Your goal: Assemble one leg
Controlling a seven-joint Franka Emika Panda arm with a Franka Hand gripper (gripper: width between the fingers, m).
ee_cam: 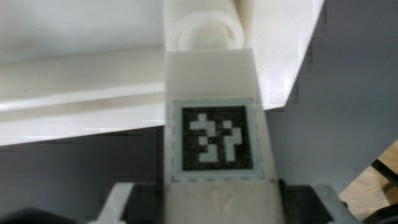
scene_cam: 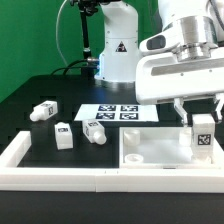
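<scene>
My gripper (scene_cam: 203,122) is shut on a white leg (scene_cam: 203,137) with a black-and-white tag on its face. It holds the leg upright over the near right corner of the large white square tray-like piece (scene_cam: 140,150). In the wrist view the leg (ee_cam: 217,110) runs out from between the fingers (ee_cam: 125,200), and its far end sits at a round corner hole (ee_cam: 210,33) of the tray-like piece. Three more legs lie on the black table: one far left (scene_cam: 42,111), one nearer (scene_cam: 63,135) and one beside it (scene_cam: 95,130).
The marker board (scene_cam: 117,113) lies flat behind the tray-like piece. A white rail (scene_cam: 60,178) runs along the table's front and left edges. The arm's white base (scene_cam: 118,45) stands at the back.
</scene>
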